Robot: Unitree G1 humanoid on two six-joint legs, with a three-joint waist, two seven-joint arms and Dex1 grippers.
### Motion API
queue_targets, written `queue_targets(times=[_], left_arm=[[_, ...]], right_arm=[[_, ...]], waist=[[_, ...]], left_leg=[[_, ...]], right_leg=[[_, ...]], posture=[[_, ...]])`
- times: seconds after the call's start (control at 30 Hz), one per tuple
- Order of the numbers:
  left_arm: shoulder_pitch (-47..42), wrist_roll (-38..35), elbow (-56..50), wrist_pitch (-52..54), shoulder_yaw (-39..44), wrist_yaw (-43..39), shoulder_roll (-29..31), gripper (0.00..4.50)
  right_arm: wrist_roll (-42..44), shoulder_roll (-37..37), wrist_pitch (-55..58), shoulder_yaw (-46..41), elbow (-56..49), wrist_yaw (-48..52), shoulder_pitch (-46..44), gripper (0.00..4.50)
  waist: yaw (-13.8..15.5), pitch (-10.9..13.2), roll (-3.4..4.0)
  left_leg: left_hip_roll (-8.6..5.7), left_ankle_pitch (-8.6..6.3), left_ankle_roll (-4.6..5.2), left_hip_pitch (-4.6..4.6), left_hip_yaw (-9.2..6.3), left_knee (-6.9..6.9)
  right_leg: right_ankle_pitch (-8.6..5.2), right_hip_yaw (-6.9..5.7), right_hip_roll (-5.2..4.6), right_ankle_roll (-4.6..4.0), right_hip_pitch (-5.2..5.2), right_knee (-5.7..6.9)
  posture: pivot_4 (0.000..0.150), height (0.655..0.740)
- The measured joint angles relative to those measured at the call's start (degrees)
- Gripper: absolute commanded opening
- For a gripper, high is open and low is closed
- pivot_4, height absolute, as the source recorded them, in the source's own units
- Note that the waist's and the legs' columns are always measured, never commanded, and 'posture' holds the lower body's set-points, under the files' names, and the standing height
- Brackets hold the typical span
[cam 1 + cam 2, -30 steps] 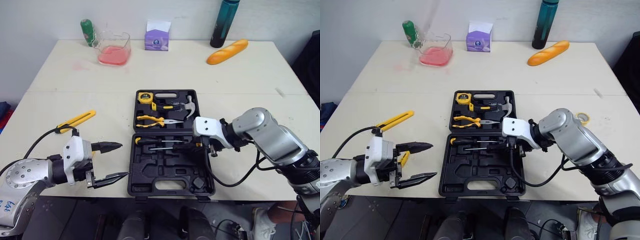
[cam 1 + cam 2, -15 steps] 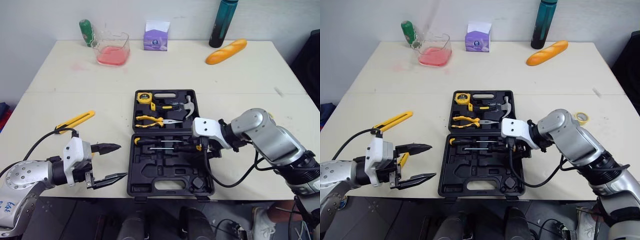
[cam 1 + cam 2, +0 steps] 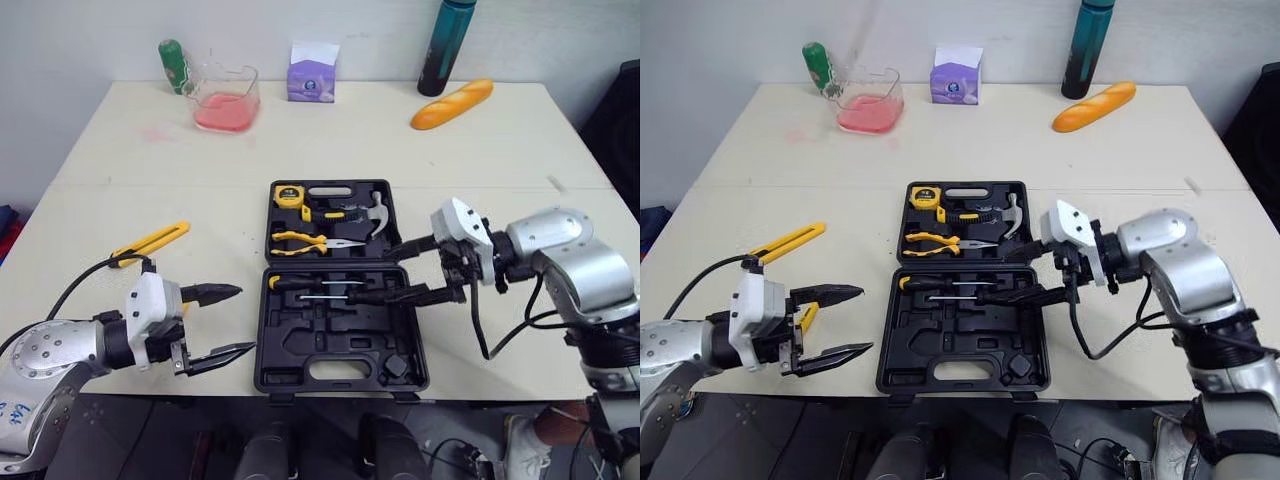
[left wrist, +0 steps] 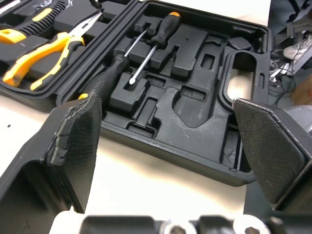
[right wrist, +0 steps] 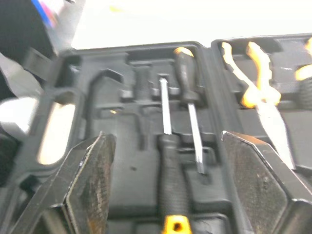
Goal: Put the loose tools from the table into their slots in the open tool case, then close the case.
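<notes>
The black tool case (image 3: 335, 340) lies open at the table's middle. Its far half holds a tape measure (image 3: 290, 195), a hammer (image 3: 376, 212) and yellow pliers (image 3: 305, 240). Two screwdrivers (image 3: 322, 286) lie in the near half, also seen as screwdrivers (image 5: 183, 97) in the right wrist view. A loose yellow-handled tool (image 3: 152, 241) rests on the table to the case's left. My left gripper (image 3: 245, 320) is open, just left of the case's near half. My right gripper (image 3: 382, 273) is open with nothing in it, pointing left over the case's right edge by the screwdriver handles.
Along the far edge stand a green bottle (image 3: 174, 64), a clear container of pink liquid (image 3: 226, 98), a purple box (image 3: 313, 72), a dark bottle (image 3: 445, 48) and a bread loaf (image 3: 452, 104). The case's near rim lies close to the table's front edge.
My right arm has drawn back to the right and turned; its gripper, earlier down at the screwdrivers, now stands open with its fingers over the case's right edge. The left arm has stayed put.
</notes>
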Motion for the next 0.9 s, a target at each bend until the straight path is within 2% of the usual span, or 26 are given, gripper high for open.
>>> queue_targets(times=[0.17,0.2,0.47,0.9], left_arm=[[-1.56,0.00,0.10,-0.09,-0.55,-0.12,0.00,4.50],[-1.65,0.00,0.10,-0.09,-0.65,-0.18,0.00,4.50],[-2.14,0.01,0.15,-0.01,-0.73,-0.29,0.01,4.50],[-0.94,0.68,0.09,-0.04,-0.73,-0.41,0.08,4.50]], right_arm=[[-1.17,6.30,-7.93,0.37,3.67,-2.46,2.03,0.27],[-1.67,7.70,-9.60,0.40,4.45,-3.13,2.12,0.03],[-6.75,12.05,-18.45,3.25,10.54,-5.06,3.33,0.03],[-10.31,13.36,-23.46,5.29,16.66,-5.28,2.84,0.03]], waist=[[-0.08,0.00,-0.01],[-0.06,0.00,-0.01],[-0.04,0.00,0.00],[-0.09,-0.01,-0.01]], left_leg=[[0.00,-0.01,-0.01,0.08,0.10,-0.01],[0.00,0.00,-0.01,0.08,0.10,-0.01],[0.00,0.00,-0.01,0.10,0.12,0.00],[0.01,0.00,-0.01,0.15,0.14,0.01]], right_leg=[[0.00,0.11,0.01,0.00,-0.03,0.09],[0.00,0.11,0.01,0.00,-0.03,0.09],[0.00,0.14,0.00,-0.01,-0.04,0.14],[0.00,0.19,0.00,-0.01,-0.04,0.17]], posture=[[0.150,0.7400],[0.150,0.7400],[0.150,0.7400],[0.150,0.7400]])
